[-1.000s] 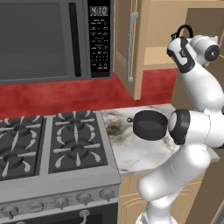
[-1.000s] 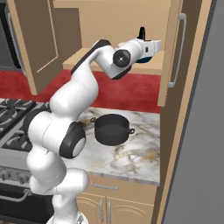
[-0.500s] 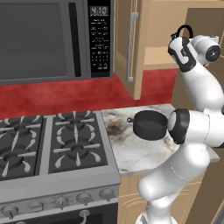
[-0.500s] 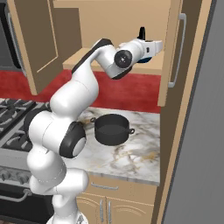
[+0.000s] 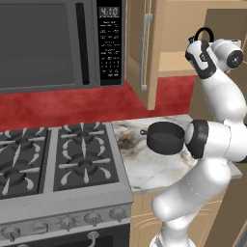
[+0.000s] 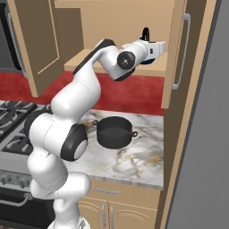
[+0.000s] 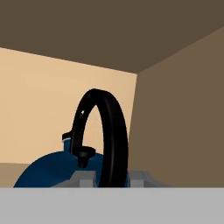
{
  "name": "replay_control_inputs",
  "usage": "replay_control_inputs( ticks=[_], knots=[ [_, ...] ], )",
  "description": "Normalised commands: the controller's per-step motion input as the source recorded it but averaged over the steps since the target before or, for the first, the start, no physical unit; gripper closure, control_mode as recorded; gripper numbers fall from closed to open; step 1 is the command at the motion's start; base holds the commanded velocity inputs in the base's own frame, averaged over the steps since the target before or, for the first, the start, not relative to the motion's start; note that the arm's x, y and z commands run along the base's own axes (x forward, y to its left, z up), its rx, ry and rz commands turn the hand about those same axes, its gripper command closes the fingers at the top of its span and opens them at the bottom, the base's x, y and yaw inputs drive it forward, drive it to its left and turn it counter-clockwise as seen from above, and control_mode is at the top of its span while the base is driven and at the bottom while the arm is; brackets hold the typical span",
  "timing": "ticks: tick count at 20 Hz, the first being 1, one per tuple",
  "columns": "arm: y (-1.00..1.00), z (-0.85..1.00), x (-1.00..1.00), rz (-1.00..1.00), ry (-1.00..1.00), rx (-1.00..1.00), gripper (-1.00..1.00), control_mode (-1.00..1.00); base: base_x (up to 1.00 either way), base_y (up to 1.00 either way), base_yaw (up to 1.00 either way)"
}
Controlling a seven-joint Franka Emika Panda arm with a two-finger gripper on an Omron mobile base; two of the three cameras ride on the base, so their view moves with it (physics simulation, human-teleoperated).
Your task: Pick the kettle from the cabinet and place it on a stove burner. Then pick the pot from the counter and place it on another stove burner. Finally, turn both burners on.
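The blue kettle (image 7: pixel 41 176) sits on the shelf inside the open tan cabinet (image 6: pixel 87 58). My gripper (image 7: pixel 111 177) is shut on the foot of its black arched handle (image 7: pixel 110 127), a finger tip tight on each side. From the right base view the gripper (image 6: pixel 154 47) reaches into the cabinet, with the kettle's handle (image 6: pixel 145 34) rising above it. In the left base view the handle (image 5: pixel 205 33) peeks over the hand. The dark pot (image 5: pixel 165 137) (image 6: pixel 114 132) stands on the marble counter (image 5: pixel 144 171), right of the stove burners (image 5: pixel 82 164).
A black microwave (image 5: pixel 53 43) hangs above the stove. Open cabinet doors (image 5: pixel 142 48) (image 6: pixel 179 53) flank the shelf opening. A tall dark panel (image 6: pixel 201 134) closes off the right side. One of the arm's joints sits beside the pot.
The jaws have closed onto the kettle's handle. The arm and the kettle have stayed in place.
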Motion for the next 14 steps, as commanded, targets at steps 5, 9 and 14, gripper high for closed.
replay_control_inputs(
  ticks=[5, 9, 14],
  knots=[
    [-0.05, 0.00, 0.00, 0.00, 0.00, 0.00, 1.00, -1.00, 0.00, 0.00, 0.00],
    [-0.06, 0.00, 0.00, 0.00, 0.00, 0.00, 1.00, -1.00, 0.00, 0.00, 0.00],
    [0.00, 0.00, 0.00, 0.00, -0.01, 0.00, 1.00, -1.00, 0.00, 0.00, 0.00]
  ],
)
